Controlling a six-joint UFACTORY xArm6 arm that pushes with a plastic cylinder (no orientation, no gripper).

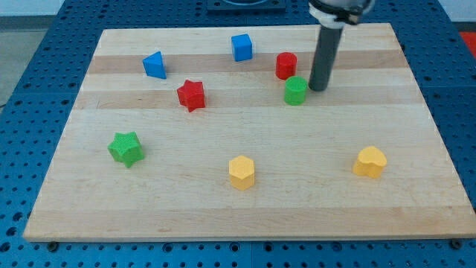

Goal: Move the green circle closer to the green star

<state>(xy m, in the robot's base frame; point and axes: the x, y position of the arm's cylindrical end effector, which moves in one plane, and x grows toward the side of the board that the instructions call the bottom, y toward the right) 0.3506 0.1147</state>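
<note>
Wooden table (245, 212) seen from its near edge, task barely begun. Nearest the view's bottom lie two yellow blocks: a yellow hexagonal block (242, 172) at centre and a yellow heart-shaped block (370, 161) toward the view's right. Slightly farther, at the view's left, sits the green star (126, 148), the goal. Farther again stands the red star (191, 94), roughly between goal and load. The green circle (295, 90) lies right of centre in the far half, well apart from the green star, so nearly the whole traverse is judged to remain. My tip (317, 88) rests just beside the circle on its right, touching or nearly so, suitably placed for a push toward the view's lower left. No pincer exists on this rod, so no pincer state applies. Beyond lie a red cylinder (286, 65), a blue triangular block (155, 65) and a blue cube (242, 47).
</note>
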